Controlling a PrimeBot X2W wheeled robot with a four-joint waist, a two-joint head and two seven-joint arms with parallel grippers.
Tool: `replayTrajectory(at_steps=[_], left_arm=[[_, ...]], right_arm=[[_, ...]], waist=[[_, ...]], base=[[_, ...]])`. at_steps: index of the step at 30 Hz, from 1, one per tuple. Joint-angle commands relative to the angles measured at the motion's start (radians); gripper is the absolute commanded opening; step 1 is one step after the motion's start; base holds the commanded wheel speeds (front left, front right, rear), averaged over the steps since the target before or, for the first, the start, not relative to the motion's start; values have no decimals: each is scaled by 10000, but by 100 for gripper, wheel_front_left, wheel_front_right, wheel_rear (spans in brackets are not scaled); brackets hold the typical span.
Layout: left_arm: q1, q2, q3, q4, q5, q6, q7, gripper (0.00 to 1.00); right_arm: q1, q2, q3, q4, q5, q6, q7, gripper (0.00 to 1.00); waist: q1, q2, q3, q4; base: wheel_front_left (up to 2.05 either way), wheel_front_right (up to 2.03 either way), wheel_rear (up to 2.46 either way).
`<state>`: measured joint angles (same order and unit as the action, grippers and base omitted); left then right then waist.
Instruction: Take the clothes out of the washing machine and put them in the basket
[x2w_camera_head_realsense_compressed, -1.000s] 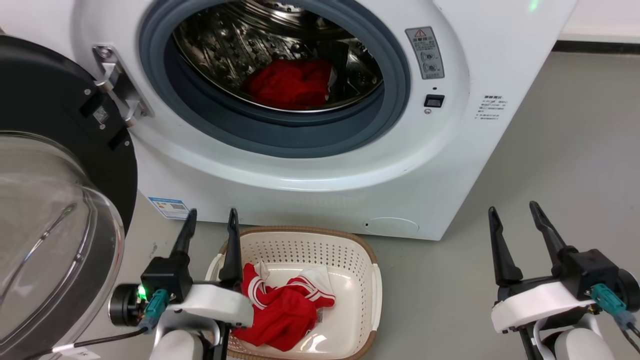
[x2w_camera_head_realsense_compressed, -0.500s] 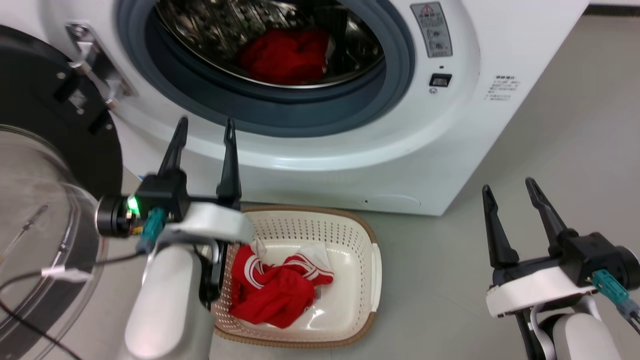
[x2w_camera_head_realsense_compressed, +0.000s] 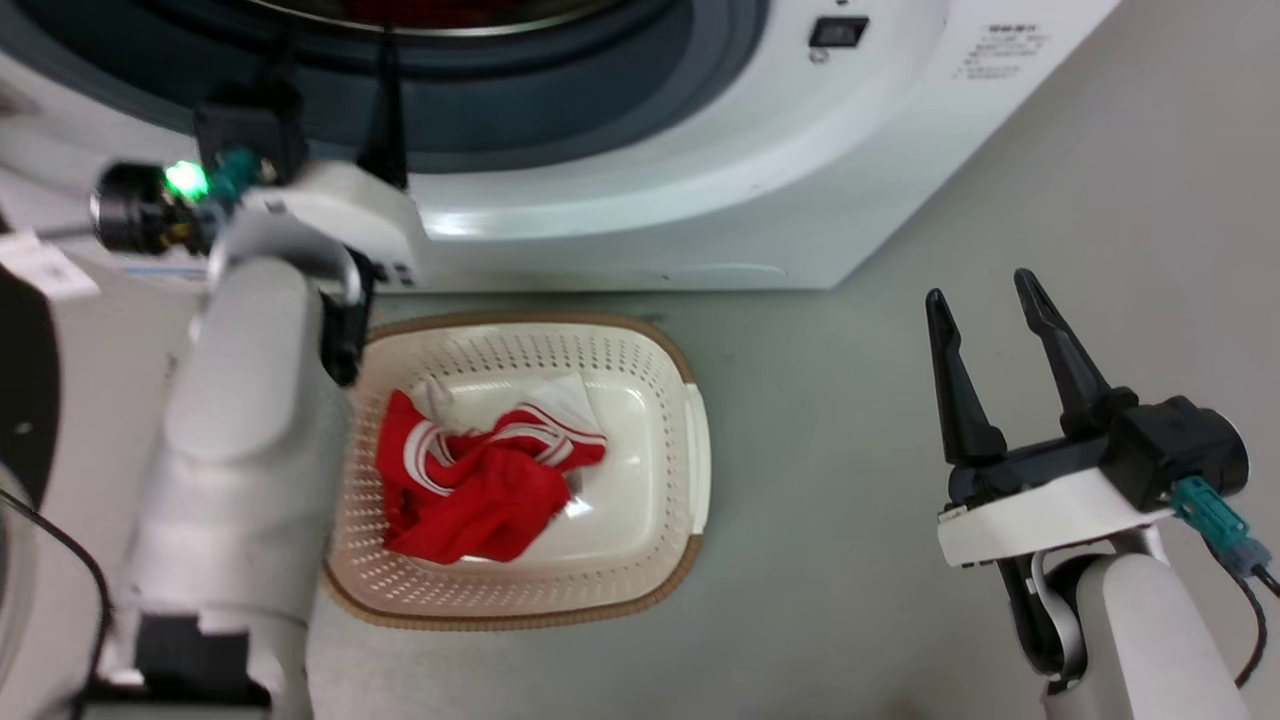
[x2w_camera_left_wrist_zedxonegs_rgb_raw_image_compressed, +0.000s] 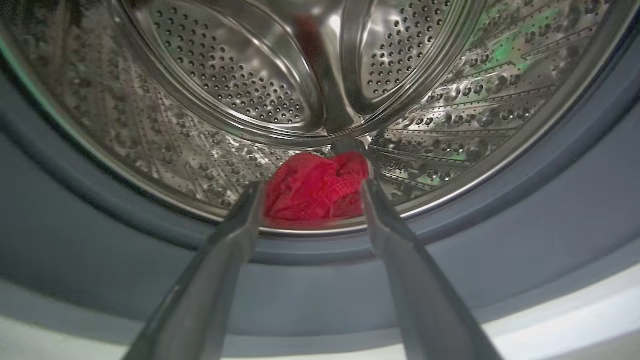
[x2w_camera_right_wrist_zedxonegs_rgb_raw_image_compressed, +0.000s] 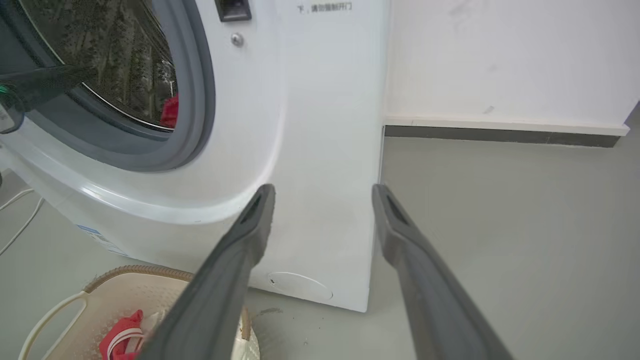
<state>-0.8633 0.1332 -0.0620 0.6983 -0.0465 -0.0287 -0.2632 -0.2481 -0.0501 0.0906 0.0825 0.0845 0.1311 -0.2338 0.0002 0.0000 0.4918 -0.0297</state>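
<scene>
At the upper left of the head view, your left gripper (x2w_camera_head_realsense_compressed: 335, 55) points into the porthole of the washing machine (x2w_camera_head_realsense_compressed: 640, 180), fingers spread apart and holding nothing. In its wrist view the fingertips sit at the lower lip of the steel drum (x2w_camera_left_wrist_zedxonegs_rgb_raw_image_compressed: 225, 75), just past the grey door seal (x2w_camera_left_wrist_zedxonegs_rgb_raw_image_compressed: 500, 240). A bunched red garment (x2w_camera_left_wrist_zedxonegs_rgb_raw_image_compressed: 315, 192) lies on the drum floor, framed in the gap between them; you cannot tell whether they touch it. Below that arm, at centre-left, the basket (x2w_camera_head_realsense_compressed: 692, 440) stands close to the machine's front. A red and white striped garment (x2w_camera_head_realsense_compressed: 470, 485) lies crumpled in its left half. Right of the basket's rim you have open grey floor (x2w_camera_head_realsense_compressed: 830, 420). At the lower right, your right gripper (x2w_camera_head_realsense_compressed: 980, 287) hovers over that floor, well apart from basket and machine, fingers parted wide and empty.
</scene>
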Motion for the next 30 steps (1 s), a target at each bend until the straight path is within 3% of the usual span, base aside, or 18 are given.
replayTrajectory(at_steps=[1, 7, 16, 21, 22, 30], left_arm=[[-565, 192, 11, 503, 84, -57, -23, 100], [-2619, 886, -46, 2508, 177, -267, 286, 100], [-4991, 2115, -321, 4281, 383, -578, 1978, 100], [-6068, 2763, -442, 4792, 434, -698, 3362, 100], [-6636, 3190, -538, 5022, 494, -766, 4345, 100], [-7651, 4266, -569, 5469, 282, -922, 7127, 100]], right_arm=[[-246, -1, 50, 89, 124, -7, -98, 100], [-604, 4, 421, 387, 494, -7, -266, 100], [-858, 5, 992, 353, 1191, -7, -310, 100], [-848, 4, 1206, 215, 1516, -7, -312, 100], [-787, 7, 1308, 168, 1679, -7, -311, 100], [-627, 6, 1665, 62, 2101, -7, -311, 100]], waist=[[-2, 0, 681, -549], [-2, 0, 1314, -1216], [-2, 0, 2105, -2276], [-2, 0, 2544, -2787], [-2, 0, 2748, -3041], [-2, 0, 3050, -3651]], base=[[0, 0, 0], [0, 0, 0], [0, 0, 0], [0, 0, 0], [0, 0, 0], [0, 0, 0]])
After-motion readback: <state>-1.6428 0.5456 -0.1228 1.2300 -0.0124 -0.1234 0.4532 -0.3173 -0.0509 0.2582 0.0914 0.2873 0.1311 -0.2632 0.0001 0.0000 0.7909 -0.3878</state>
